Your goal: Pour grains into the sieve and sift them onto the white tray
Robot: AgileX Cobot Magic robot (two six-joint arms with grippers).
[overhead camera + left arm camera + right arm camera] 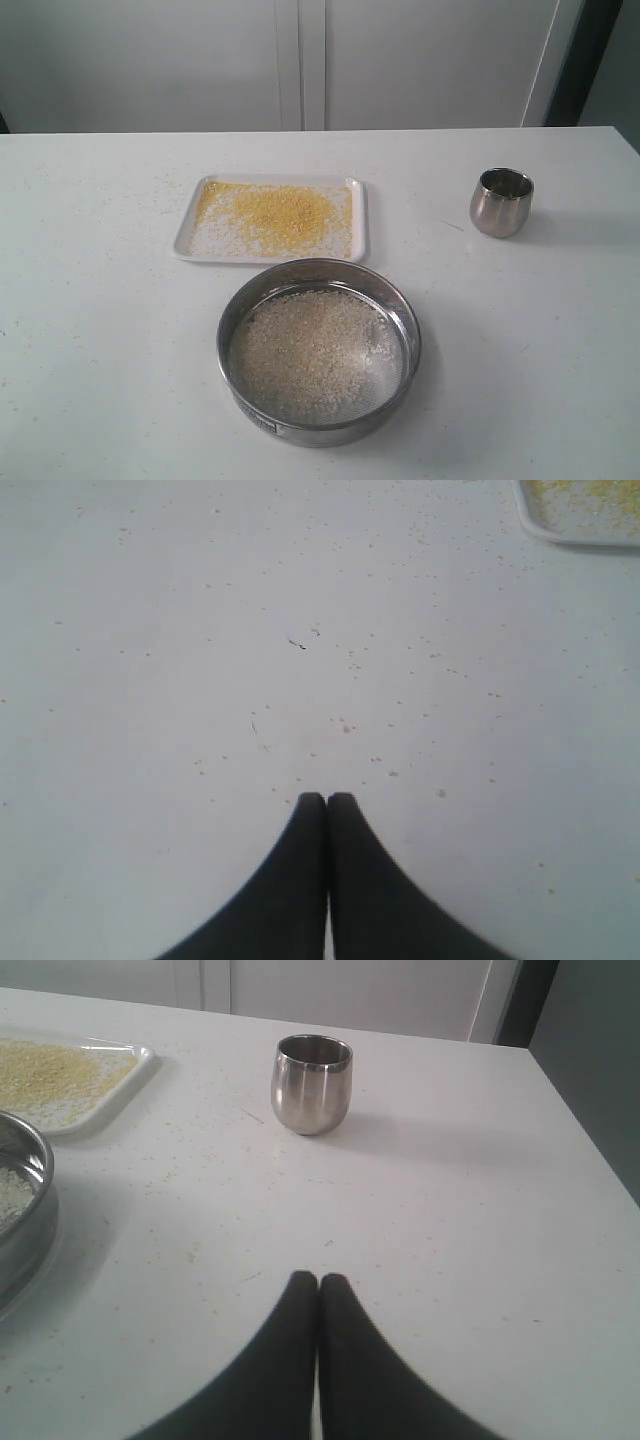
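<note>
Both sets of jaws pressed together, empty: left gripper (327, 799), right gripper (318, 1279). The sieve (320, 434) sits lower centre of frame, white tray (361, 222) just above. Likely rigid, light, slick steel; pinch its rim wall.

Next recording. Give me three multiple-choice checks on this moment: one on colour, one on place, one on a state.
1. The grains on the flat white rectangular tray are mostly: A golden-yellow; B black; C green.
2. The small rounded steel cup stands: A on the tray; B in the round steel mesh sieve; C on the white table, right of the tray.
3. The right hand is: A wide open; B shut, empty; C shut on the cup.
Answers: A, yellow granules cover the tray; C, it stands apart from tray and sieve; B, its fingers meet, nothing between.
</note>
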